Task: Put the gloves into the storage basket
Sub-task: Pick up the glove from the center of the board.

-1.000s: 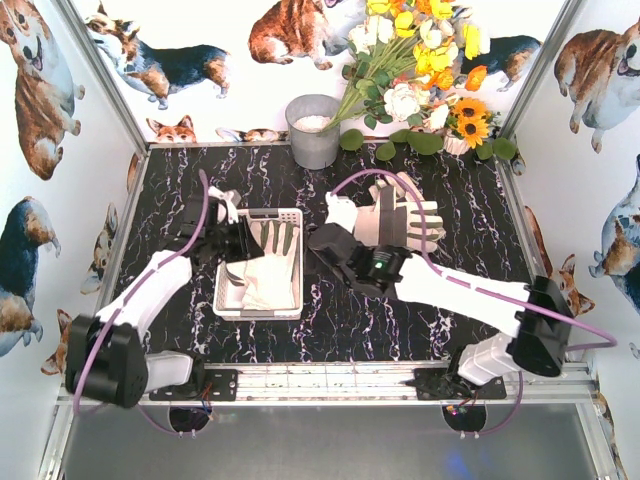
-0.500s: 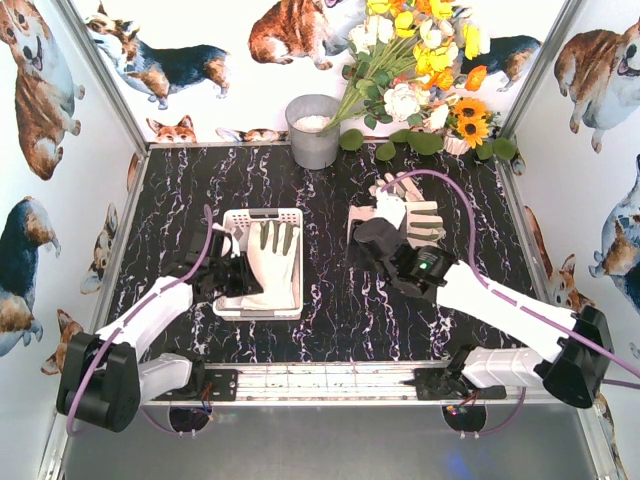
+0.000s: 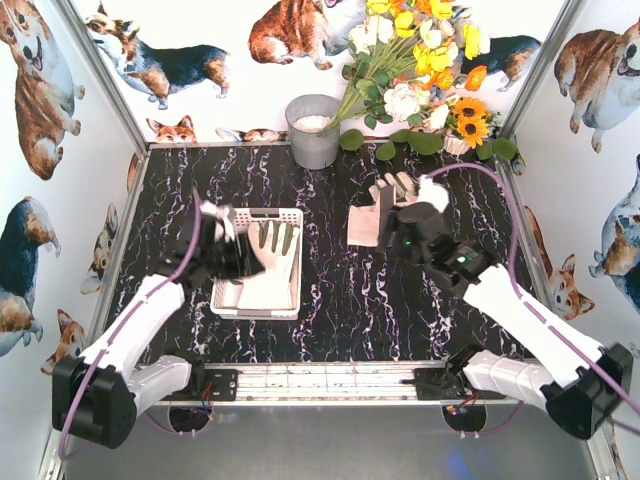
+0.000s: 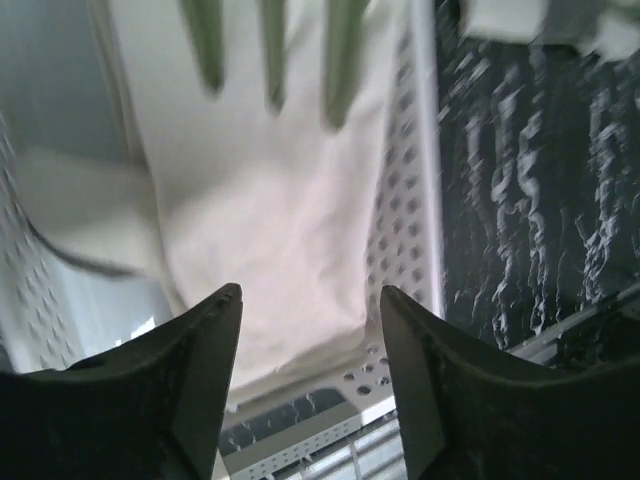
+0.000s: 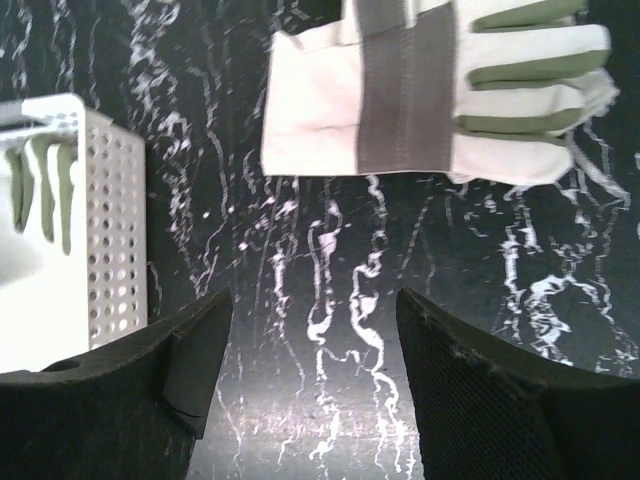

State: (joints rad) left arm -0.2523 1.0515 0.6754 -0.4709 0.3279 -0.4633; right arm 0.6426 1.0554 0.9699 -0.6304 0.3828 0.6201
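Observation:
The white storage basket [image 3: 228, 300] sits left of centre, and one cream glove [image 3: 272, 262] lies flat inside it, grey fingers toward the far end. My left gripper [image 3: 243, 262] hovers open over the basket's left side with nothing between its fingers [image 4: 205, 345]. The left wrist view looks down on that glove [image 4: 270, 190] and the perforated basket wall [image 4: 405, 220]. A second glove [image 3: 372, 213] lies on the black marble table, right of centre. My right gripper [image 3: 392, 240] hangs open and empty just short of it. In the right wrist view this glove [image 5: 430, 90] lies ahead of the fingertips [image 5: 205, 340] and the basket [image 5: 105, 240] stands at left.
A grey metal bucket [image 3: 313, 130] stands at the back, and a bunch of artificial flowers [image 3: 420, 70] beside it. Corgi-print walls close in the table on three sides. An aluminium rail [image 3: 330, 380] carrying the arm bases runs along the near edge.
My left gripper has opened and let go of the glove, which now lies in the basket. The right arm has swung right to the table glove's near side and opened wider.

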